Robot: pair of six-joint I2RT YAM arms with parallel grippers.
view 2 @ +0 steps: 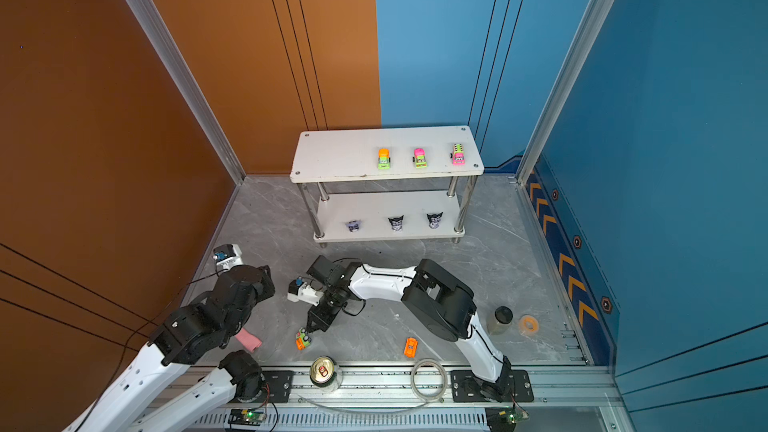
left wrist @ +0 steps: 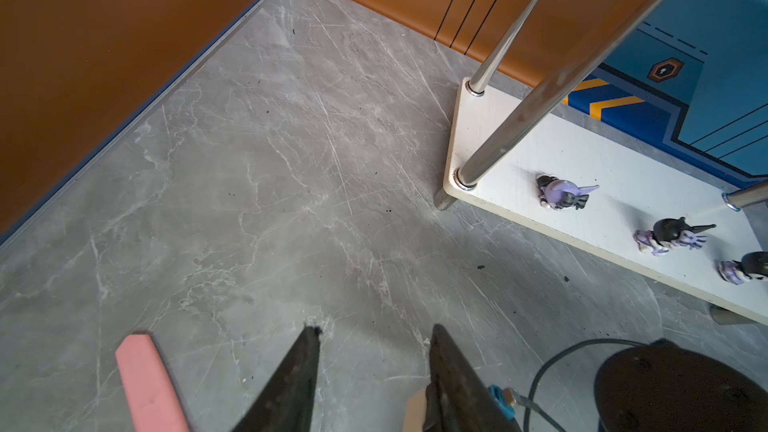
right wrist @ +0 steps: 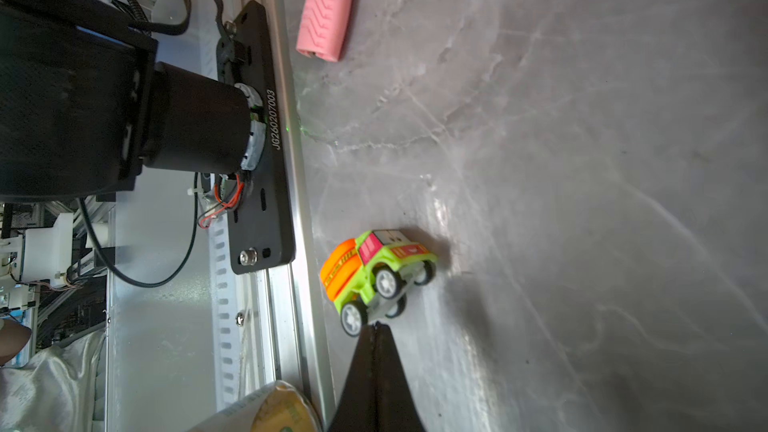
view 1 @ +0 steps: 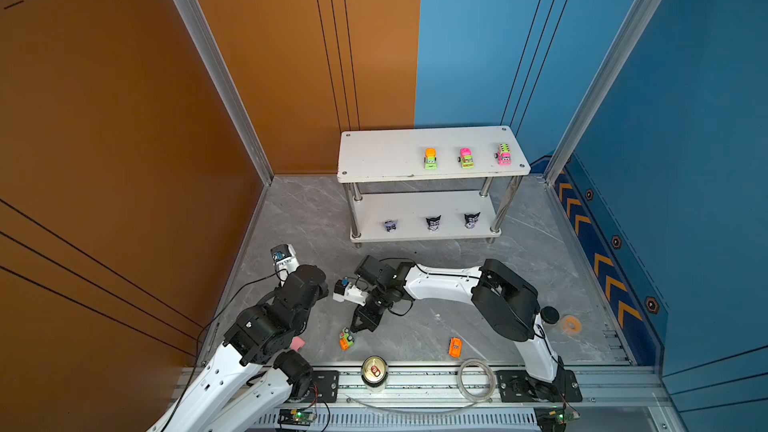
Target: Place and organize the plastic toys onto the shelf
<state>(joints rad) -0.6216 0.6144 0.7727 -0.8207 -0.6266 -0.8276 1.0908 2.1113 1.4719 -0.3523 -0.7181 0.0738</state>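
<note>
**Right gripper shut beside a floor car; left half of the top board bare**

The shelf stands against the back wall. It has two matte white boards with rounded corners on chrome tube legs. Three cars stand in a row on the right half of the top tier, and the left half is bare to its edge. Three figurines with pointed ears stand spaced along the lower tier, near its front edge.

Two more toys lie on the grey, marble-veined floor. The green-orange car is close to the aluminium front rail, with its wheel hubs facing the right wrist camera. The right gripper has its black tapered jaws pressed together and holds nothing. Its tip is at that car's wheel; whether it touches cannot be told. The orange car lies apart, also near the rail, with open floor around it.

The left gripper hangs partly open and empty over bare floor, well short of the shelf. A pink ridged sleeve lies beside it. A can and a clear ring sit on the rail.
</note>
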